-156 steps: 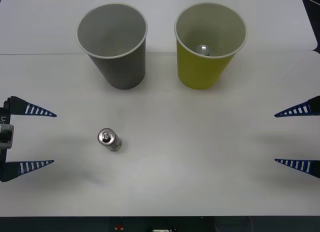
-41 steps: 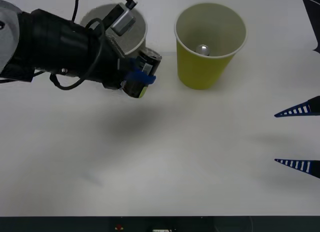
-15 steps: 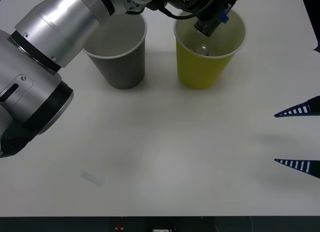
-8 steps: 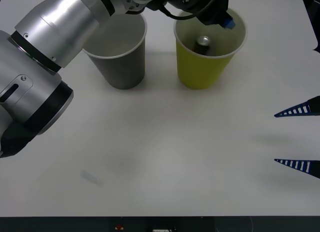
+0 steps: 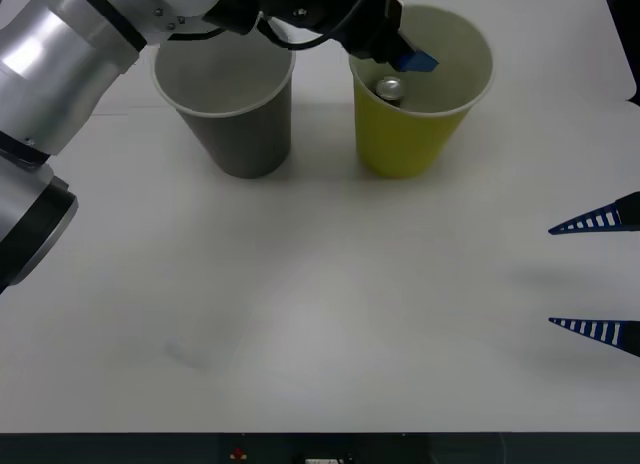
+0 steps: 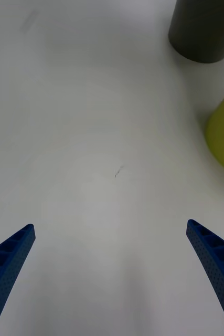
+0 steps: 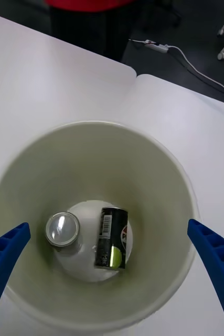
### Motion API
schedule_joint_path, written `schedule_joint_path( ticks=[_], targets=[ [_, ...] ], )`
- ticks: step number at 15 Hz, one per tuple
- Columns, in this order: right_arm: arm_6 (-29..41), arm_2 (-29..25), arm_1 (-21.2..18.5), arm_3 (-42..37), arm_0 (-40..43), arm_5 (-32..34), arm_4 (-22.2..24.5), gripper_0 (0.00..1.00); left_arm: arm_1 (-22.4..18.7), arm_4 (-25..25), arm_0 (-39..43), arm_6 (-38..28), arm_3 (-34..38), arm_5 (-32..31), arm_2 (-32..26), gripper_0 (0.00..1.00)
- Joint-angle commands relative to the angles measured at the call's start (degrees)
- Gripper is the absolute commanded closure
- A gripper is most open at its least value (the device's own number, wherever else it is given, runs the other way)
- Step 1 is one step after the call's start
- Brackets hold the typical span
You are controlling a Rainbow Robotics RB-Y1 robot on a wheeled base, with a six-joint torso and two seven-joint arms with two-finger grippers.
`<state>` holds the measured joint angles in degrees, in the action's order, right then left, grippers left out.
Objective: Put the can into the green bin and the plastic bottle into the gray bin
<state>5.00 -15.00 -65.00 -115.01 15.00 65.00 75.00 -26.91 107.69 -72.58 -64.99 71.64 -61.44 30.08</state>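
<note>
Can [image 7: 112, 237] lies in green bin [image 5: 405, 144]; left gripper [image 7: 112, 273] spread, empty above. Move left, away from bin. Right gripper [image 5: 598, 276] open, parked at table [image 5: 320, 314] edge.

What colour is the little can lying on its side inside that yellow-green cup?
The lying can is mostly black with a yellow-green patch and a barcode; the left wrist view shows it best.

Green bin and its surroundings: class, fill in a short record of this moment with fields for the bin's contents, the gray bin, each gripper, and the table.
green bin: upright, holds two small cans
standing can: upright on the bin floor, silver top up
lying can: on its side next to the standing one, label showing
gray bin: upright, to the left of the green bin
left gripper: open, above the green bin's mouth, holding nothing
right gripper: open, parked at the table's right edge
table: white
</note>
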Motion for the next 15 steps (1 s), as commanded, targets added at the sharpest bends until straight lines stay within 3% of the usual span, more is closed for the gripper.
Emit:
schedule_joint_path(
  ticks=[1, 3, 6, 15],
  targets=[
    [0.0, 0.0, 0.0, 0.0, 0.0, 0.0, 0.0, 0.0, -4.0, -0.8, 5.4, 0.9, 8.7, -4.8, -4.4, 0.0],
    [0.0, 0.0, 0.0, 0.0, 0.0, 0.0, 0.0, 0.0, -7.4, -2.5, 10.0, 2.9, 15.3, -8.2, -7.8, 0.0],
    [0.0, 0.0, 0.0, 0.0, 0.0, 0.0, 0.0, 0.0, -13.3, -9.2, 16.5, 9.4, 20.8, -8.2, -9.9, 0.0],
    [0.0, 0.0, 0.0, 0.0, 0.0, 0.0, 0.0, 0.0, -28.4, -22.7, 43.2, 26.2, 37.0, -5.9, -20.5, 0.0]
  ],
)
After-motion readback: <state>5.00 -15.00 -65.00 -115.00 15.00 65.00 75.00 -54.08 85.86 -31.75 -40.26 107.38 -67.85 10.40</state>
